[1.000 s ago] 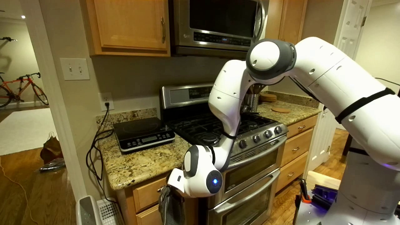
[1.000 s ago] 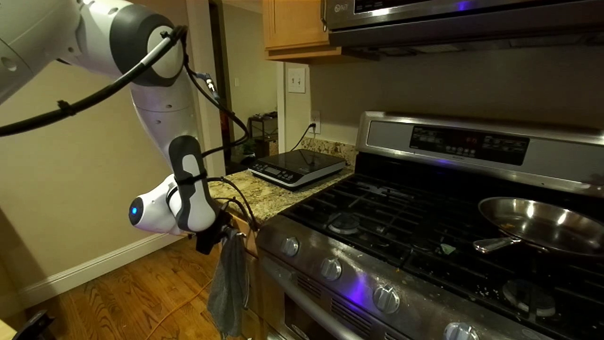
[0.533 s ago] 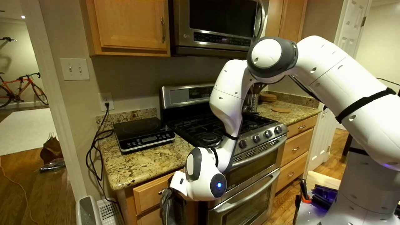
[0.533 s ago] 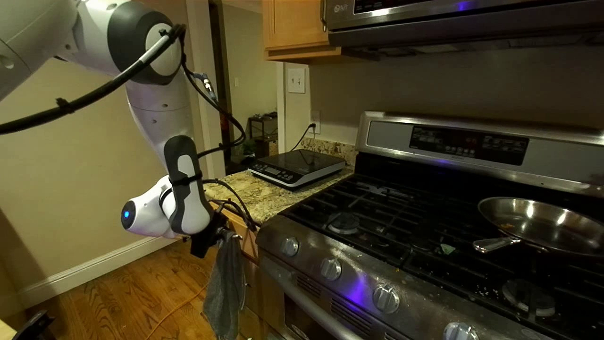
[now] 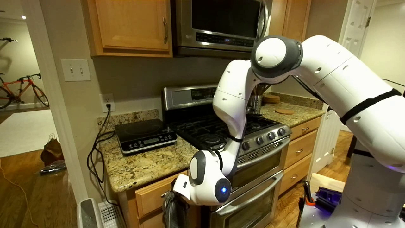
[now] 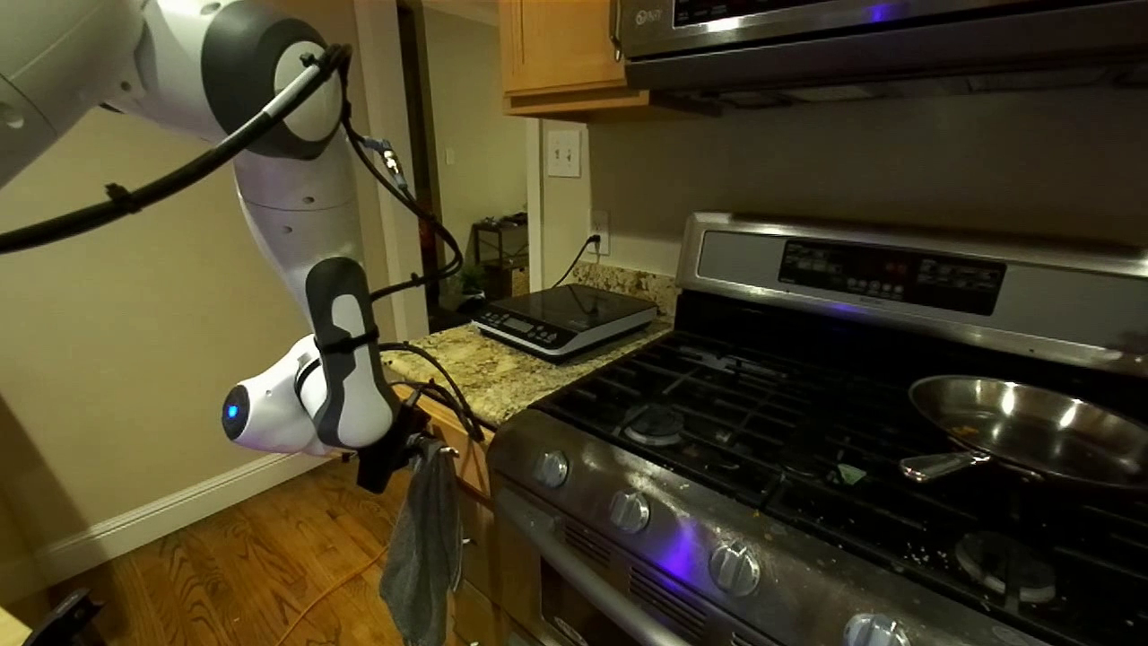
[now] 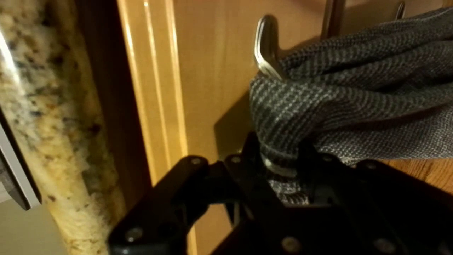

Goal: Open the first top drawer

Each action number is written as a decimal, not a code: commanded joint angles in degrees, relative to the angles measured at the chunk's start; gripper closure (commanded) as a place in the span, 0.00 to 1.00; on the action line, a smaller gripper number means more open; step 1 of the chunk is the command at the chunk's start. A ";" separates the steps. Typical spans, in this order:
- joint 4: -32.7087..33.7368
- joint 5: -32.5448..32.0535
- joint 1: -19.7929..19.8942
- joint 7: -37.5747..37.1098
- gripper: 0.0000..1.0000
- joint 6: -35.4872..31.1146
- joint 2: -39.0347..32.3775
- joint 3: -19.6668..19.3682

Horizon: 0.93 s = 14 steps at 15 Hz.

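Observation:
The first top drawer (image 5: 148,200) is a low honey-coloured wood front under the granite counter. In the wrist view its face (image 7: 208,63) fills the middle, with a curved metal handle (image 7: 266,42) on it. A grey woven towel (image 7: 293,106) is draped over that handle and hangs down, partly covering it. My gripper (image 7: 279,154) is shut around the handle and the towel wrapped on it, one finger on each side. In an exterior view the black gripper body (image 6: 390,449) sits right at the drawer front. The drawer's inside is hidden.
A granite counter (image 5: 148,167) overhangs the drawer and carries a black induction cooktop (image 5: 145,136). Beside the drawer stands the steel range (image 6: 682,529), with a pan (image 6: 1022,431) on its burners. Another wood drawer (image 5: 150,220) lies below. A white appliance (image 5: 90,215) stands on the floor nearby.
My arm and gripper have drawn back a little, away from the cabinet. The towel has moved with them, and the drawer front appears to have come out slightly. The grip stays the same.

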<state>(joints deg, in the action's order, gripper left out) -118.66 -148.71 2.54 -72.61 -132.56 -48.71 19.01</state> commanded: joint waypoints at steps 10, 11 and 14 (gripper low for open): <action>-0.33 0.21 -0.83 -0.71 0.91 1.08 0.13 -0.62; -1.75 0.01 -1.12 -1.27 0.91 2.20 0.69 -0.40; -5.06 -0.22 -2.06 -2.74 0.91 5.40 1.52 0.37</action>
<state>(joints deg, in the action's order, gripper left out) -117.65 -148.70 2.11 -72.57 -130.72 -49.60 18.71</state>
